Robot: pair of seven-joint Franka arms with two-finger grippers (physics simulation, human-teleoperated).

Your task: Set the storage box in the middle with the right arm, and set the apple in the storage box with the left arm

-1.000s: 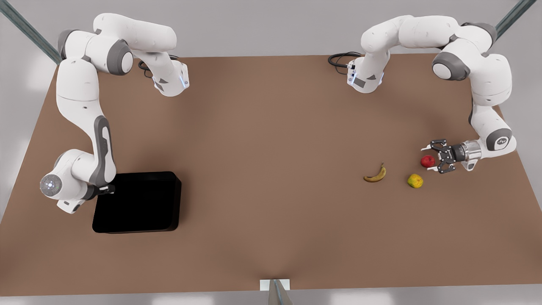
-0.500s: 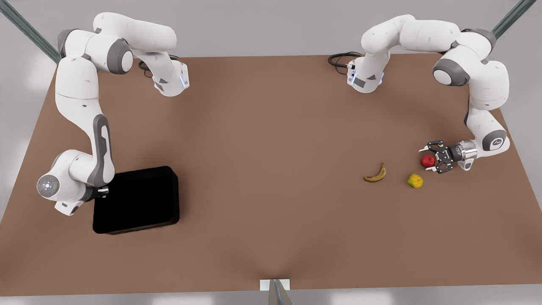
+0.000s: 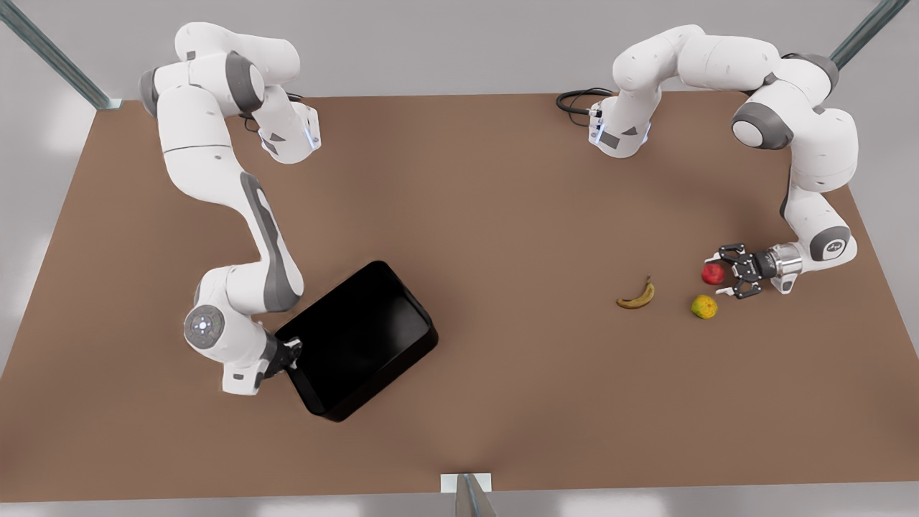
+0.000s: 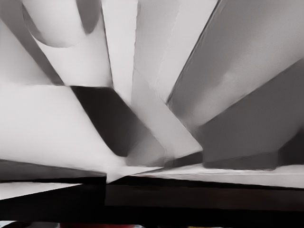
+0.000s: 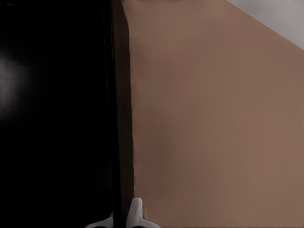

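Right gripper [image 3: 289, 353] pinches the rim of the box [image 3: 359, 337] at one corner; the right wrist view shows a fingertip [image 5: 136, 213] set against the wall [image 5: 121, 114]. The box hangs skewed above the table [image 3: 488, 208], its far end swung out from the gripper toward the middle, not yet centred.

Left gripper [image 3: 732, 271] sits low, fingers spread, with the apple [image 3: 712, 273] between the tips or just off them; I cannot tell whether they touch. The yellow fruit [image 3: 704, 306] is near one side of this gripper, the banana [image 3: 637, 296] beyond the apple.

Risks, as I judge them:
- A corner hold on a wide bin gives little control over turning. Its weight could let the box pivot further, or the rim could slip out of the pinch, and it would end up crooked or off-centre.
- If the left fingers close off-centre, the round apple may squirt away and roll toward the banana.
- A tip could nudge the yellow fruit.
- If the apple arrives before the box settles, the drop could miss.
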